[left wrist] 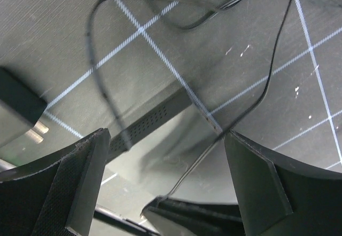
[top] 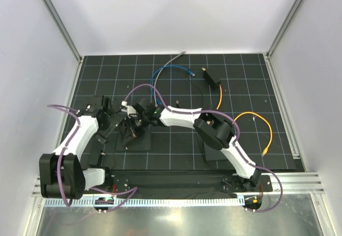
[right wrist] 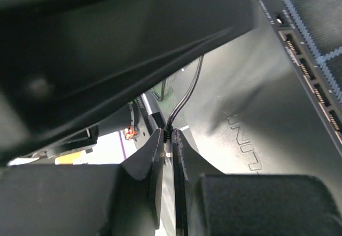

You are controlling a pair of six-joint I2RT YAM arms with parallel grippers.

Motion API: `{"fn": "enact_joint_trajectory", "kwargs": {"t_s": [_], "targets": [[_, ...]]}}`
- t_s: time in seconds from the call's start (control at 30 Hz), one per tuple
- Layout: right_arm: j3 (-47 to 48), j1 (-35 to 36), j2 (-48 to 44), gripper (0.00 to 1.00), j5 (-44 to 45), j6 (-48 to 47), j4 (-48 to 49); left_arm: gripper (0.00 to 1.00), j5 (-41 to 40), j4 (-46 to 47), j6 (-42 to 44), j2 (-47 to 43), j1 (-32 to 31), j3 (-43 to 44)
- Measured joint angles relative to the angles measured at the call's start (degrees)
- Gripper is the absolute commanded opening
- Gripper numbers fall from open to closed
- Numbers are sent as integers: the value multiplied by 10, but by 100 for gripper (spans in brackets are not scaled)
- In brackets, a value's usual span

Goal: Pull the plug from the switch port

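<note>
Right hand pinches a thin, glossy black wire.

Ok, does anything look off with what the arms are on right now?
Yes: the right gripper is shut on a thin black wire left of centre, while the orange cable and the small black box it runs to lie at the back right, with neither arm holding them.

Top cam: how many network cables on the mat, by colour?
orange cable: 1 (two stretches show; the right arm hides the middle, so probably one cable)
blue cable: 1
grey cable: 1
Total: 3
</note>
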Motion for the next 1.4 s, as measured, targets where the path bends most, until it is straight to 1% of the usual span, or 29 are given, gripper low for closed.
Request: {"fn": "enact_joint_trajectory", "kwargs": {"t_s": [0.23,0.37,0.4,0.47,0.5,0.57,0.6,0.67,0.7,0.77,0.8,0.87,0.9,0.97,1.0,1.03,1.07,1.2,1.23,1.27,1.33,1.4], "targets": [[-10,0,0,2,-7,10,26,91,7,25,7,37,2,0],[-25,0,0,3,-9,19,36,83,10,36,10,49,2,0],[-27,0,0,4,-9,20,36,77,11,39,10,49,2,-1],[-30,0,0,8,-8,22,40,71,12,44,10,49,2,-3],[-31,0,0,9,-8,24,41,66,12,47,10,49,2,-5],[-35,0,0,11,-8,26,45,61,13,49,10,48,2,-8],[-38,0,0,12,-8,28,48,55,14,49,11,47,2,-9],[-45,0,0,14,-8,30,51,50,14,51,12,42,2,-12],[-49,0,0,14,-8,32,52,45,14,52,12,38,2,-13],[-56,0,0,14,-8,35,54,39,14,52,12,31,2,-14],[-58,0,0,15,-8,36,54,34,14,53,13,27,2,-14],[-61,0,0,15,-8,39,58,28,14,56,14,22,2,-14],[-62,0,0,16,-8,42,63,21,14,58,15,21,2,-14],[-65,0,0,18,-8,47,71,15,15,61,17,20,2,-14],[-66,0,0,19,-9,48,75,8,15,62,20,19,2,-15],[-67,0,0,22,-9,49,77,6,15,63,22,19,2,-16],[-69,0,0,23,-9,50,79,1,16,64,25,19,2,-17],[-85,0,-12,29,-4,49,80,0,16,64,30,19,2,-18],[-91,0,-20,34,1,47,76,0,16,64,32,19,2,-18],[-99,0,-30,37,9,45,70,0,16,64,35,17,2,-18],[-123,0,-60,43,33,31,52,0,16,62,39,9,2,-18],[-160,0,-107,45,66,12,33,0,16,56,42,-3,2,-17]]}}
